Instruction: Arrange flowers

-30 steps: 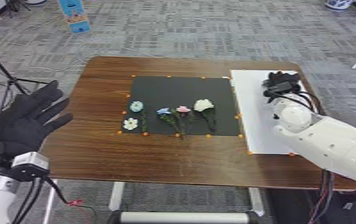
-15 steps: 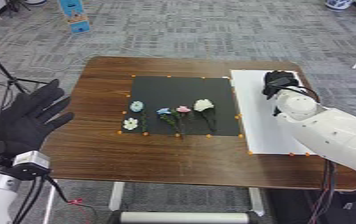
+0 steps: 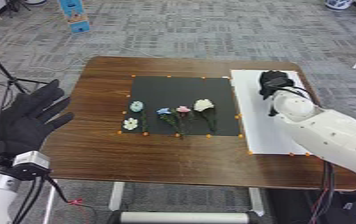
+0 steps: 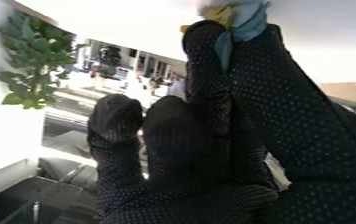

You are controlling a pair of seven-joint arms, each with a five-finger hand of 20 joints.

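Here, blue flower [image 4: 247, 22], pinched in right robot hand [image 3: 276, 81]

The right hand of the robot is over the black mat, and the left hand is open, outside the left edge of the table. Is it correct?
Not quite: the head view shows the right hand over the white sheet, not the black mat. The left hand is indeed open, outside the left edge of the table.
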